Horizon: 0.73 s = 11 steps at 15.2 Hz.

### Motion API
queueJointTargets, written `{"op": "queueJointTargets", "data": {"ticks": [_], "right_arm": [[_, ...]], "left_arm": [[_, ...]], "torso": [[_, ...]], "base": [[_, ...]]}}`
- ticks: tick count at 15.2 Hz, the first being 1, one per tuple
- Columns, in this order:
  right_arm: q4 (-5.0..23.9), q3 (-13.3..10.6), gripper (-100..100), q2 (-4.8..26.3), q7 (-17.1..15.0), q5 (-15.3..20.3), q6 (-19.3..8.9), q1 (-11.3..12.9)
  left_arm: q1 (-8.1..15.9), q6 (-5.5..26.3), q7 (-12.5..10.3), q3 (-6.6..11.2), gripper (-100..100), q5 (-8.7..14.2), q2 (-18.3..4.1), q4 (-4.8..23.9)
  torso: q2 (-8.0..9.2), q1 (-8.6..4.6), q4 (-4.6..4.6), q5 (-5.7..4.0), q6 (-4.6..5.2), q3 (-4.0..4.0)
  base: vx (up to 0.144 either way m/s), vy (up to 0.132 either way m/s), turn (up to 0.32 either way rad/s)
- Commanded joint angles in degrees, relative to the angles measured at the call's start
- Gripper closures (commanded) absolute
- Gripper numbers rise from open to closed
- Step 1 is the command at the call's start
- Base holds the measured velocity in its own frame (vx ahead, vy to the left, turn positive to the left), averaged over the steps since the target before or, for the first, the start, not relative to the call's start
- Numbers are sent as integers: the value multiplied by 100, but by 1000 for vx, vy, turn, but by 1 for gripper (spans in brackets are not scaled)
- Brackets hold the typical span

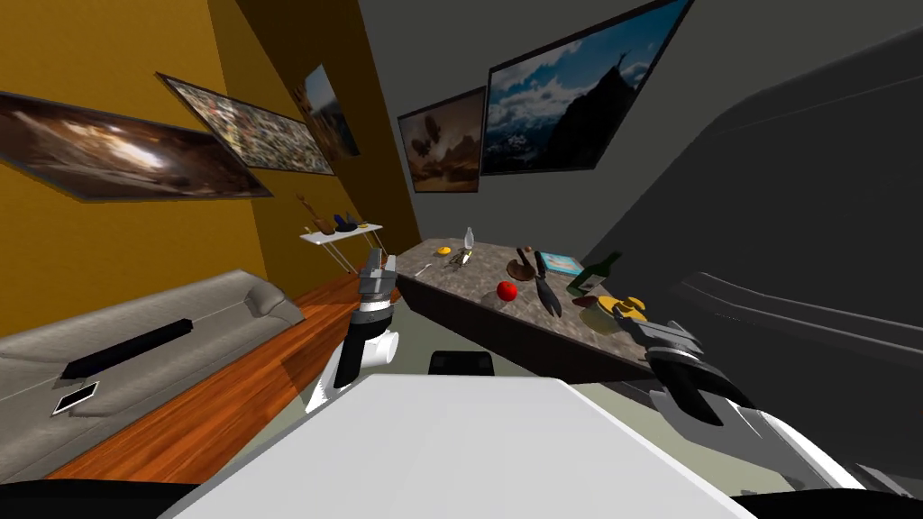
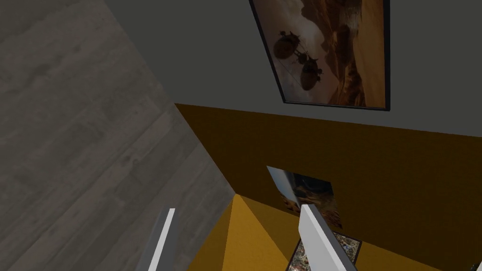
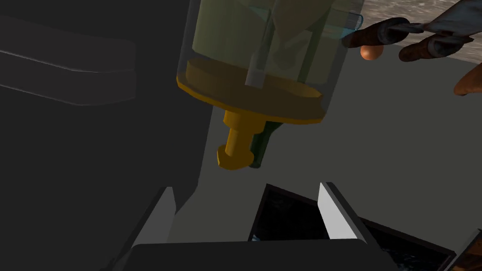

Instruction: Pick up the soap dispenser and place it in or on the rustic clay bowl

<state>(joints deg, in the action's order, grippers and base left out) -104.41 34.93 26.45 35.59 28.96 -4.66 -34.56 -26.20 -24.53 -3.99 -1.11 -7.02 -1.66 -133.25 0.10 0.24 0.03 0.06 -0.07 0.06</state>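
Observation:
The soap dispenser (image 1: 613, 312) is a clear bottle with a yellow pump top, standing at the near right end of the stone-topped table (image 1: 469, 270). In the right wrist view the soap dispenser (image 3: 263, 70) looms just ahead of my right gripper (image 3: 245, 207), whose fingers are open and empty, short of the pump. In the head view my right gripper (image 1: 638, 323) sits right beside the bottle. The brown clay bowl (image 1: 521, 268) rests near the table's middle. My left gripper (image 1: 379, 263) is raised off the table's left end, and in the left wrist view my left gripper (image 2: 235, 235) is open.
Dark scissors (image 1: 545, 288) lie between bowl and dispenser, a red apple (image 1: 507, 290) near the front edge, a green bottle (image 1: 595, 270) and a blue book (image 1: 561, 263) behind. A large dark cabinet (image 1: 793, 252) rises at the right. A grey sofa (image 1: 135, 342) lines the left wall.

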Motion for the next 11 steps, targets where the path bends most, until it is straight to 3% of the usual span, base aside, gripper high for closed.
{"op": "queueJointTargets", "data": {"ticks": [1, 2, 3, 5, 6, 8, 9, 11], "right_arm": [[71, 138, -100, 286, -49, 81, 232, -286], [71, 138, -100, 295, -49, 81, 232, -379], [110, 246, -100, 473, -83, 142, 406, -521], [110, 246, -100, 514, -83, 142, 406, -668], [151, 360, -100, 739, -119, 204, 590, -827], [151, 360, -100, 739, -119, 204, 590, -973], [192, 479, -100, 970, -154, 267, 782, -1172], [192, 479, -100, 970, -154, 267, 782, -1292]], "left_arm": [[0, 0, 0, 0, 0, 0, 0, 0], [0, 0, 0, 0, 0, 0, 0, 0], [0, 0, 0, 0, 0, 0, 0, 0], [0, 0, 0, 0, 0, 0, 0, 0], [0, 0, 0, 0, 0, 0, 0, 0], [0, 0, 0, 0, 0, 0, 0, 0], [-1, 0, 0, 1, 0, 0, 0, 0], [0, 0, 0, 0, 0, 0, 0, 0]], "torso": [[0, 0, 0, 0, 0, 0], [0, -1, 0, 0, -1, 0], [-2, -1, 0, -1, 0, -1], [-2, 0, 0, 0, -1, -1], [-4, -6, -1, -1, 2, -2], [-6, -8, -1, -2, 0, -3], [-8, -13, -1, -3, 1, -4], [-6, -15, -1, -3, -1, -4]], "base": [[-35, 67, 160], [-28, 65, 124], [-29, 74, 145], [-26, 55, 88], [-19, 48, 140], [-15, 39, 88], [-16, 34, 119], [-23, 29, 96]]}}
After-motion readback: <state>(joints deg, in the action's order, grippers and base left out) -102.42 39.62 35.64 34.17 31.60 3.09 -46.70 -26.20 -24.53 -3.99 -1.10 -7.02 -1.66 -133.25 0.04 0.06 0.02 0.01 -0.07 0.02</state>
